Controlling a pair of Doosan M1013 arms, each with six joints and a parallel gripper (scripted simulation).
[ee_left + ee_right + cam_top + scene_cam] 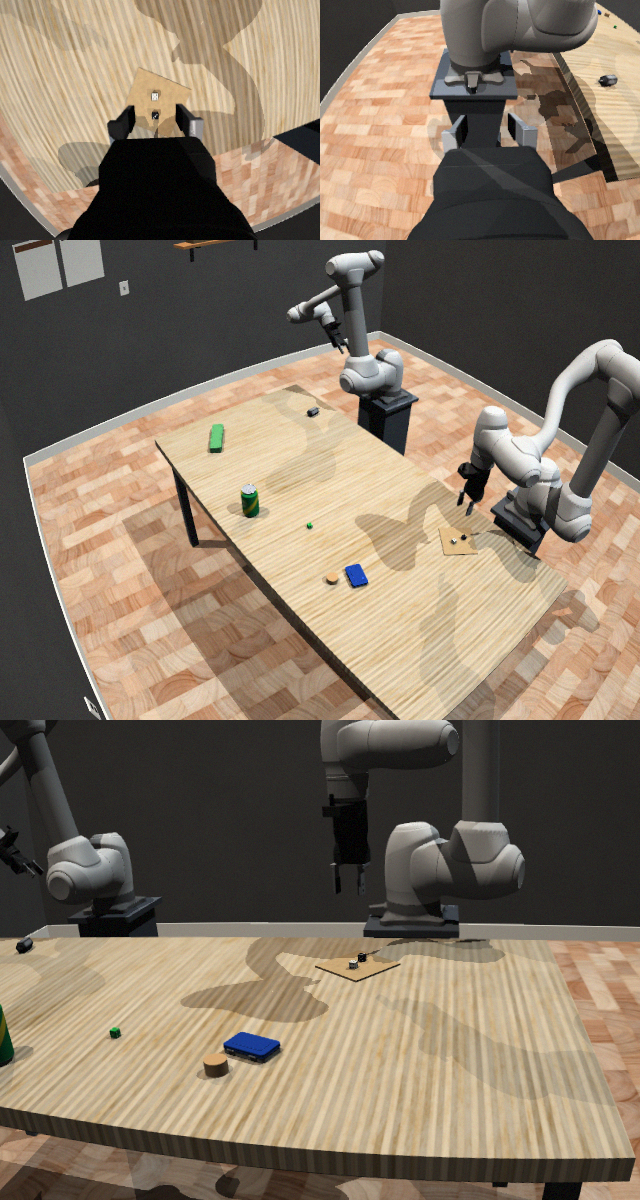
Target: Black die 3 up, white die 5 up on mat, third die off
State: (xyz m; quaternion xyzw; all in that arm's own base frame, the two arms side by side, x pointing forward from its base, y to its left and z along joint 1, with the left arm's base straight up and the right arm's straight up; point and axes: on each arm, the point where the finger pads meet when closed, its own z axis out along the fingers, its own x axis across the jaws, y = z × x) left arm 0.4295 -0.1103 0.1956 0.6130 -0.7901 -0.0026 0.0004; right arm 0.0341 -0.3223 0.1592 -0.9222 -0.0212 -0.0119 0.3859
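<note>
While my left gripper [465, 503] [348, 886] [155, 112] hangs above the mat [447, 548] [356, 974] [140, 80], fingers spread, nothing pinched, black die [463, 537] [361, 957] [155, 115] and white die [453, 540] [353, 964] [155, 96] sit on it, apart; green die [309, 525] [115, 1032] off.

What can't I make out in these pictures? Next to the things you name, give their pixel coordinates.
- Top faces of the black die [463, 537] [361, 957] [155, 115] and the green die [309, 525] [114, 1032]: too small and coarse to count spots surely, in the top and exterior views.
- Far side of the green can [250, 502] [4, 1042]: turned away in the top view; the exterior view's left edge cuts the can off.
- Near corner of the mat [449, 550] [356, 974] [142, 82]: hidden behind the left gripper [465, 503] [349, 887] [156, 119] in the left wrist view.
</note>
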